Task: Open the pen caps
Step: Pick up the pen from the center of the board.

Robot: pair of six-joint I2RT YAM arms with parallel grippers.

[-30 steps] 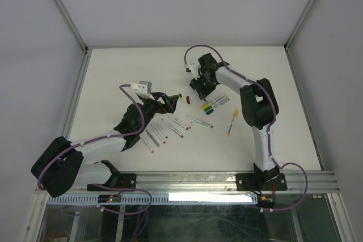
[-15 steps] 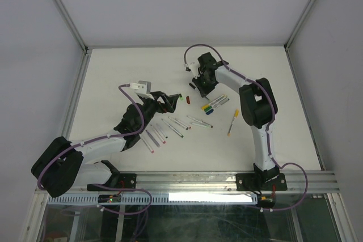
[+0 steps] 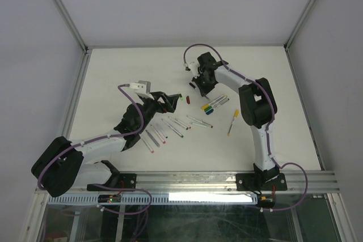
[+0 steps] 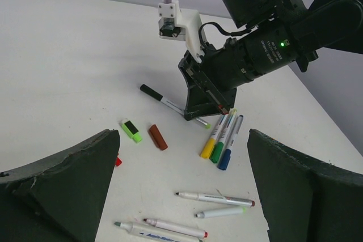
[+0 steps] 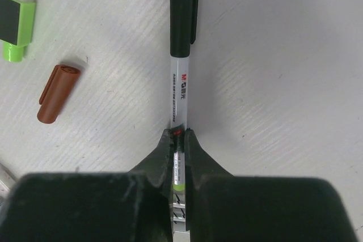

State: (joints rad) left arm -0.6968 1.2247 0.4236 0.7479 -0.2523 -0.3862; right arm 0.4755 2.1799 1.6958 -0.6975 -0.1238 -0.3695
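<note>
The right gripper [image 5: 178, 154] is clamped tight on the white barrel of a pen [image 5: 178, 92] lying on the counter [image 5: 272, 83]; the black cap [image 5: 182, 9] sits on the pen's far end, pointing away from the gripper; a loose brown cap [image 5: 58, 93] and a stubby green piece [image 5: 16, 24] lie near the pen, to its left in the wrist view; the left gripper [image 4: 180, 157] hovers with jaws spread wide, holding nothing; several uncapped pens [image 4: 215, 198] lie between its fingers in its wrist view; three capped pens [image 4: 220, 140], yellow, green and blue, lie side by side just beside the right gripper.
</note>
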